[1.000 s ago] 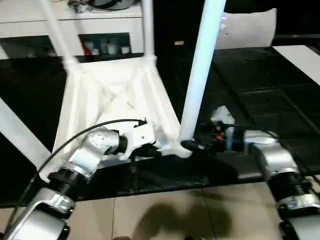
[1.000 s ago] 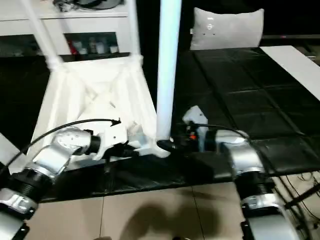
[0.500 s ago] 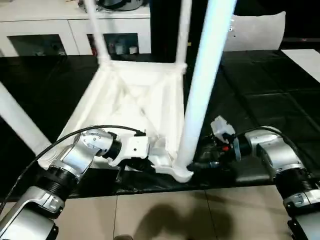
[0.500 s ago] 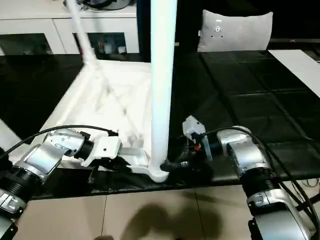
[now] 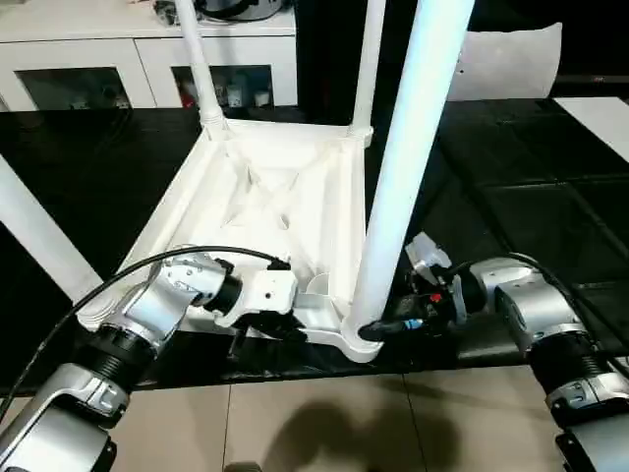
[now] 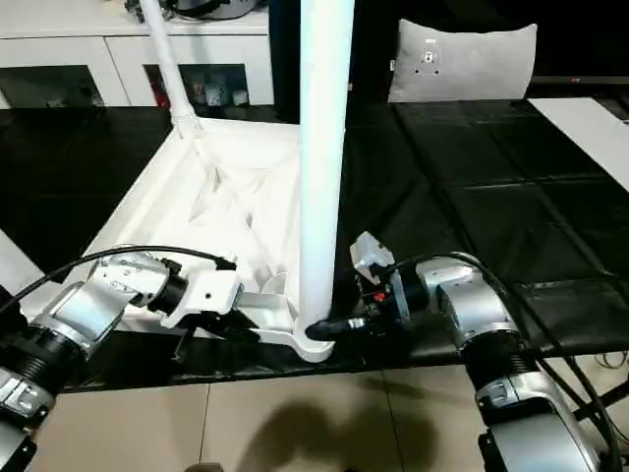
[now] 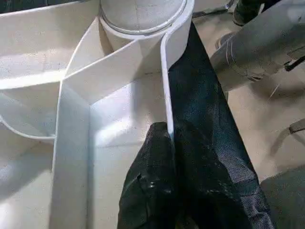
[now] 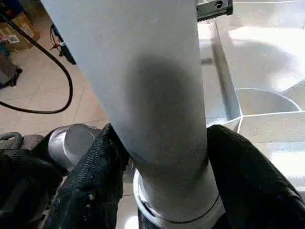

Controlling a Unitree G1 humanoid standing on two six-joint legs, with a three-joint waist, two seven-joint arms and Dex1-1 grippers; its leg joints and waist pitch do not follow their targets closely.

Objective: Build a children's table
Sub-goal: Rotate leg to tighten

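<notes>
children's table (image 5: 275, 197) upside down on the black desk (image 5: 501, 197), ribbed underside up, near edge close to the desk's front edge, just ahead of both silver forearms.

by the look of it, far along: four legs up from the four corners. far left leg (image 5: 194, 59) and far right leg (image 5: 369, 69) upright at the back. near left leg (image 5: 34, 231) slanting out past the side of the head view. near right leg (image 5: 408, 167) tall and close. depth of seating in the sockets impossible to tell for the three away from the grippers.

left gripper (image 7: 166, 136) pinched narrow on the thin rim (image 7: 166, 86) of the near edge, one finger inside the wall and one outside, apparently to steady the top. right gripper (image 5: 378, 329) at the very base of the near right leg, fingers (image 8: 90, 176) pressed against both sides just above the corner socket (image 5: 356, 344), holding the leg. thin ring around the leg's foot at the socket's mouth in the right wrist view; cannot tell whether fully home.

judged step: seating or tightening this near right leg while bracing the top. left to do, as far as can be told: finish that leg, check the other three for firmness, release both grips, then turn the whole thing over onto its feet.
</notes>
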